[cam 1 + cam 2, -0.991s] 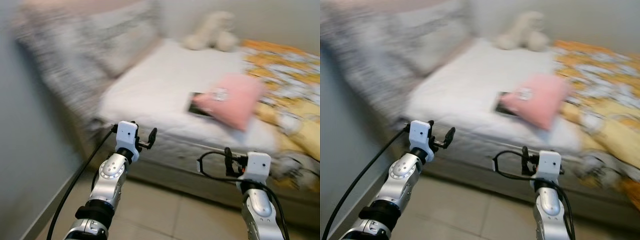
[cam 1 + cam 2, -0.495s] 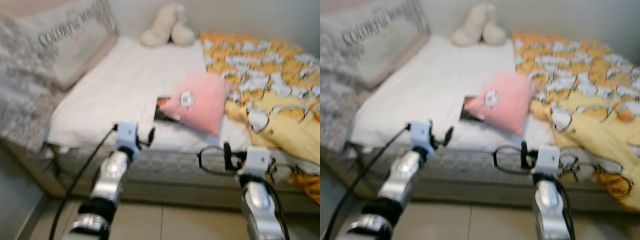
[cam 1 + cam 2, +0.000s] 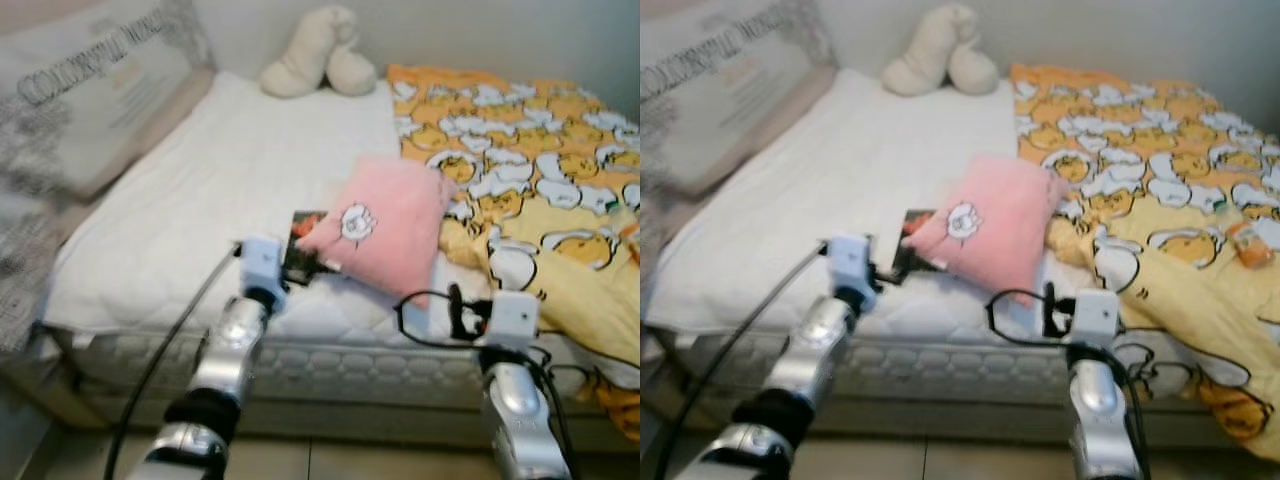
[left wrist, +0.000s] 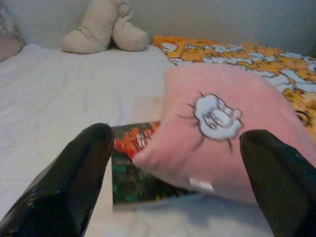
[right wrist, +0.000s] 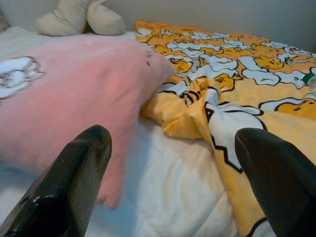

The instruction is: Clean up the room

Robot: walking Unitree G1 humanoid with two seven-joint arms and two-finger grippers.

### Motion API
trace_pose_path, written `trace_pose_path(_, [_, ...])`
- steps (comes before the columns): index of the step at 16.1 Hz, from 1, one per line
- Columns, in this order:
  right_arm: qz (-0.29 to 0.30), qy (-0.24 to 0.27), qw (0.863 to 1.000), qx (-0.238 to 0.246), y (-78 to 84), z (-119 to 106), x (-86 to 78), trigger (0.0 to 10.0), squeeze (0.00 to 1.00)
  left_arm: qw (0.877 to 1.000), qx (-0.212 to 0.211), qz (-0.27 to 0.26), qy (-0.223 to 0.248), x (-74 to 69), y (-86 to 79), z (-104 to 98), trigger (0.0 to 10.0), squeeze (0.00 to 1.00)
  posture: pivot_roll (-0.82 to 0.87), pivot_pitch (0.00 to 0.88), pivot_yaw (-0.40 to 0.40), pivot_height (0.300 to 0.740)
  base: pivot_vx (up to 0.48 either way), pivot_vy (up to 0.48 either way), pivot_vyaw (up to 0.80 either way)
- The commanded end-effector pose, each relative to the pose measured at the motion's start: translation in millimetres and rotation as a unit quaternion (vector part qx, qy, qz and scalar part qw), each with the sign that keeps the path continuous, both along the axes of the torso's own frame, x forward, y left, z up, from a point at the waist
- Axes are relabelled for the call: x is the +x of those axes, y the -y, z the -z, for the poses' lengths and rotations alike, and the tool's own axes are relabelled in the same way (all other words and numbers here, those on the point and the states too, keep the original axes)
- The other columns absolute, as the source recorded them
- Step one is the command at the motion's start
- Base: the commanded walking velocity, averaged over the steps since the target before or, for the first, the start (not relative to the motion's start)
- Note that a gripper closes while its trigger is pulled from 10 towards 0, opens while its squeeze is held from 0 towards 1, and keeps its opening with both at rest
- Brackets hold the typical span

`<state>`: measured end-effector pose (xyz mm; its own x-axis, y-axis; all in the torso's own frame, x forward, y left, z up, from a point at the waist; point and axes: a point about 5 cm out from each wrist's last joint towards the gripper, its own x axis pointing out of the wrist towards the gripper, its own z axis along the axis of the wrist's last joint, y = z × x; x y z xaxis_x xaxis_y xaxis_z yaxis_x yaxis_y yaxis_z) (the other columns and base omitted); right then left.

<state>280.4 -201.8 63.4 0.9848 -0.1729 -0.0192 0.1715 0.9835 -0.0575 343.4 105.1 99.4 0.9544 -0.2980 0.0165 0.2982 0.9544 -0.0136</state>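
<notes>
Pink pillow overlapping book

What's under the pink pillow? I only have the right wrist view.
Observer: A book. It lies flat on the white mattress, and the pillow covers part of it.
Operator: Where's the left gripper?
Observer: The left gripper is open at the near edge of the mattress and points at the book and the pillow.
Operator: Anything loose on the blanket?
Observer: A small orange item lies on the yellow blanket, far over on the robot's right. It is too small to tell what it is.
</notes>
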Motion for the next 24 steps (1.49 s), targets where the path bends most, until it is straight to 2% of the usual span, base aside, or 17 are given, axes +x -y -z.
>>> trace_pose_path(1, [0.014, -0.006, 1.000, -0.008, 9.5, 1, -2.5, 10.0, 1.00, 1.000, 0.003, 0.008, -0.001, 2.1, 9.5, -2, 10.0, 1.00, 0.12, 0.000, 0.024, 0.740, 0.480, 0.000, 0.00])
trace_pose_path(2, [0.014, -0.008, 1.000, -0.007, 9.5, 2, -2.3, 10.0, 1.00, 1.000, 0.002, 0.005, -0.002, 3.1, 8.3, -3, 10.0, 1.00, 0.11, 0.000, 0.025, 0.740, 0.480, 0.000, 0.00])
trace_pose_path(3, [0.012, -0.008, 1.000, -0.006, 9.3, 2, -2.2, 10.0, 0.22, 1.000, 0.001, 0.003, -0.004, 4.2, 7.2, -3, 10.0, 1.00, 0.11, 0.000, 0.026, 0.740, 0.480, 0.000, 0.00])
trace_pose_path(4, [0.006, -0.006, 1.000, -0.002, 8.4, 2, -2.1, 10.0, 0.00, 1.000, 0.002, 0.004, -0.004, 4.6, 7.0, -3, 10.0, 1.00, 0.11, 0.000, 0.025, 0.740, 0.480, 0.000, 0.00])
trace_pose_path(8, [0.008, -0.002, 1.000, -0.011, 9.2, -1, -2.3, 10.0, 0.00, 1.000, 0.006, 0.012, 0.000, 5.7, 9.8, -6, 10.0, 1.00, 0.11, 0.000, 0.023, 0.740, 0.480, 0.000, 0.00])
trace_pose_path(12, [0.007, -0.011, 1.000, -0.002, 5.3, 3, -5.9, 10.0, 0.00, 0.999, 0.029, 0.019, -0.005, 6.0, 9.5, -2, 10.0, 1.00, 0.10, 0.000, 0.030, 0.740, 0.480, 0.000, 0.00])
trace_pose_path(15, [-0.002, -0.023, 1.000, 0.020, 0.6, 4, 3.8, 10.0, 0.00, 0.999, 0.033, 0.003, 0.012, 12.0, 5.1, -10, 10.0, 1.00, 0.09, 0.000, 0.038, 0.740, 0.320, 0.000, 0.00])
trace_pose_path(16, [-0.005, -0.036, 0.999, 0.037, -2.5, 7, 5.7, 10.0, 0.00, 1.000, 0.028, 0.005, 0.008, 14.6, 5.1, -11, 10.0, 0.00, 0.09, 0.000, 0.039, 0.740, 0.000, 0.000, 0.00])
trace_pose_path(18, [0.011, -0.084, 0.992, 0.091, -2.9, 27, 2.9, 10.0, 0.00, 0.996, 0.038, 0.062, -0.049, 17.7, 19.2, -3, 10.0, 0.00, 0.09, 0.000, 0.032, 0.740, 0.000, 0.000, 0.00])
trace_pose_path(19, [0.012, -0.097, 0.990, 0.105, -4.2, 31, 2.3, 10.0, 0.00, 0.994, 0.032, 0.082, -0.072, 17.8, 23.0, -1, 10.0, 0.00, 0.09, 0.000, 0.034, 0.740, 0.000, 0.000, 0.00])
trace_pose_path(20, [0.007, -0.104, 0.985, 0.136, -8.9, 33, 1.8, 10.0, 0.00, 0.987, 0.005, 0.128, -0.101, 17.1, 29.1, 0, 10.0, 0.00, 0.08, 0.000, 0.041, 0.740, 0.000, 0.000, 0.00])
trace_pose_path(22, [-0.004, -0.103, 0.982, 0.159, -15.2, 31, -1.3, 10.0, 0.00, 0.978, -0.014, 0.169, -0.119, 16.0, 28.0, -1, 10.0, 0.00, 0.08, 0.000, 0.046, 0.740, 0.000, 0.000, 0.00])
trace_pose_path(24, [0.002, -0.119, 0.975, 0.189, -17.1, 38, -5.3, 10.0, 0.00, 0.970, -0.043, 0.199, -0.136, 13.8, 31.0, 0, 10.0, 0.00, 0.08, 0.000, 0.048, 0.740, 0.000, 0.000, 0.00])
